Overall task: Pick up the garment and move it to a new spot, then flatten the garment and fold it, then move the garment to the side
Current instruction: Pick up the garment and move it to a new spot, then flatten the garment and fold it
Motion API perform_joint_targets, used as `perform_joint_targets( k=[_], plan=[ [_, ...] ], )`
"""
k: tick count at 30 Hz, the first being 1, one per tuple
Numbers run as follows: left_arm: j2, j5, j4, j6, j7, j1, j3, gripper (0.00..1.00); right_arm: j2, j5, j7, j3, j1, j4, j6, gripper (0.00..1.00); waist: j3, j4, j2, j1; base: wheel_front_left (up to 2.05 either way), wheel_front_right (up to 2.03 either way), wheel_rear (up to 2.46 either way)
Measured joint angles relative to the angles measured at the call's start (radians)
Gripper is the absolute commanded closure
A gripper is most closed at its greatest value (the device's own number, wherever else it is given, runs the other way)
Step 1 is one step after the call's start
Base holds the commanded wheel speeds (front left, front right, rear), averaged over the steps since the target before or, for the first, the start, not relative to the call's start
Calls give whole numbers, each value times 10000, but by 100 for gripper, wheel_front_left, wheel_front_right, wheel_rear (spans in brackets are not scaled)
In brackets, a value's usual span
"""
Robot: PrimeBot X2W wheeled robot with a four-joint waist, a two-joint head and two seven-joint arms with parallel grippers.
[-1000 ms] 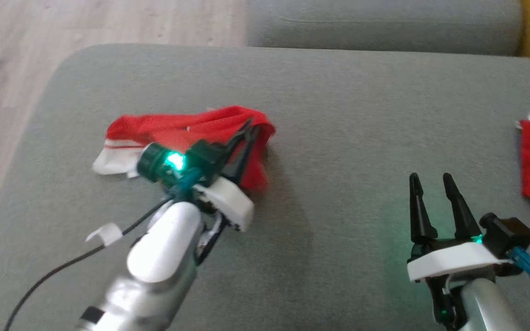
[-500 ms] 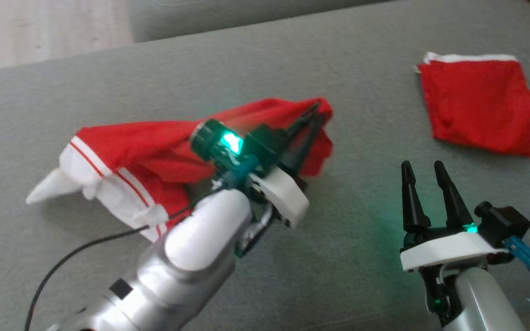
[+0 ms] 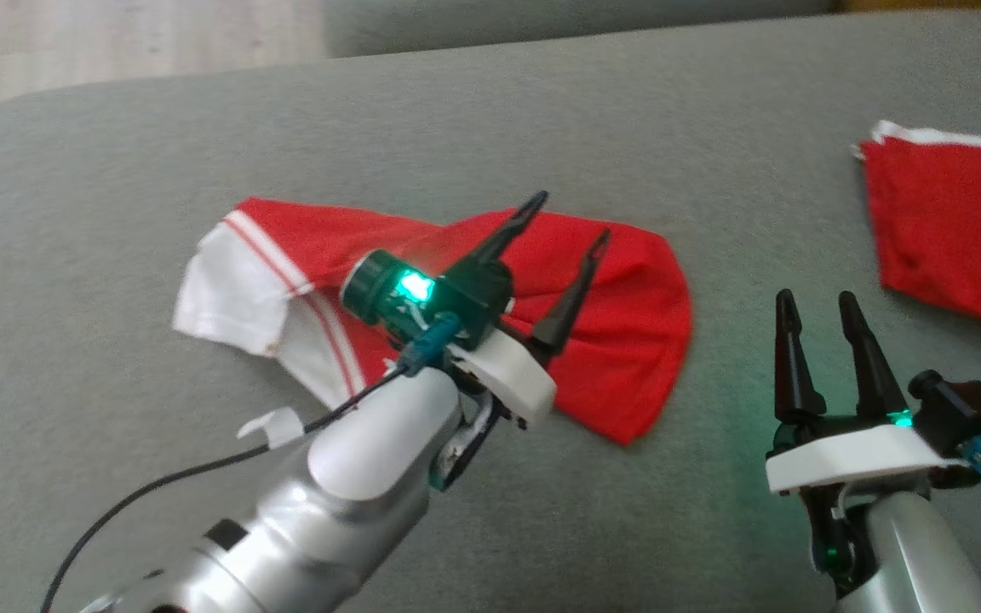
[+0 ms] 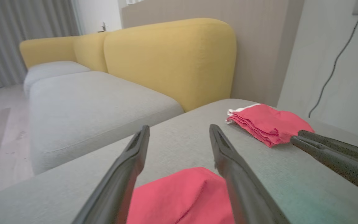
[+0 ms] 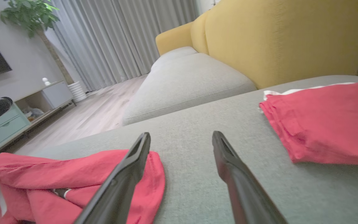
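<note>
The garment (image 3: 618, 340) is red with a white, red-striped end (image 3: 235, 294); it lies crumpled on the grey sofa seat (image 3: 542, 136). My left gripper (image 3: 570, 223) hovers over its right half, jaws open with nothing between them. In the left wrist view the red cloth (image 4: 182, 196) sits just below the spread fingers (image 4: 235, 174). My right gripper (image 3: 814, 305) stands open to the garment's right, apart from it. The right wrist view shows the garment (image 5: 82, 183) at lower left, partly behind one finger (image 5: 123, 180).
A second red garment (image 3: 955, 226), folded with a white edge, lies at the seat's right (image 5: 328, 124). Yellow sofa backrests (image 4: 169, 59) rise beyond. Another grey seat (image 5: 185, 84) and wooden floor (image 3: 116, 38) lie past the seat's far edge.
My left gripper has opened and let go of the garment, which now lies spread lower on the seat. The head camera has shifted between the frames. The right gripper stays open.
</note>
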Motion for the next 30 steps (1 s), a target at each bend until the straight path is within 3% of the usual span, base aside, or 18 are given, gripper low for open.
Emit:
perform_joint_targets(
  k=[4, 7, 15, 21, 30],
  plan=[
    [291, -105, 58, 228, -313, 99, 414, 0, 4, -117, 0, -270, 21, 2, 0, 0, -230, 678, 0, 0, 0, 0, 0],
    [830, -174, -121, 458, -408, 553, 826, 0, 4, -173, 0, -512, 127, 0, 0, 0, -426, 1183, 0, -1, 0, 0, 0],
    [2230, -537, -1095, 1208, -491, 3254, 1684, 0, 8, -257, 0, -560, 806, 40, 0, 0, -1024, 2091, 0, -2, 0, 0, 0],
    [2464, -598, -1962, 1584, -504, 4377, 2364, 0, 10, -255, 0, -330, 878, 52, 0, 0, -1172, 2043, 0, -1, 0, 0, 0],
    [2709, -142, -1812, 1567, 21, 3876, 2226, 0, 12, -255, 0, -226, 825, 23, 0, 0, -856, 1642, 0, -1, 0, 0, 0]
  ],
)
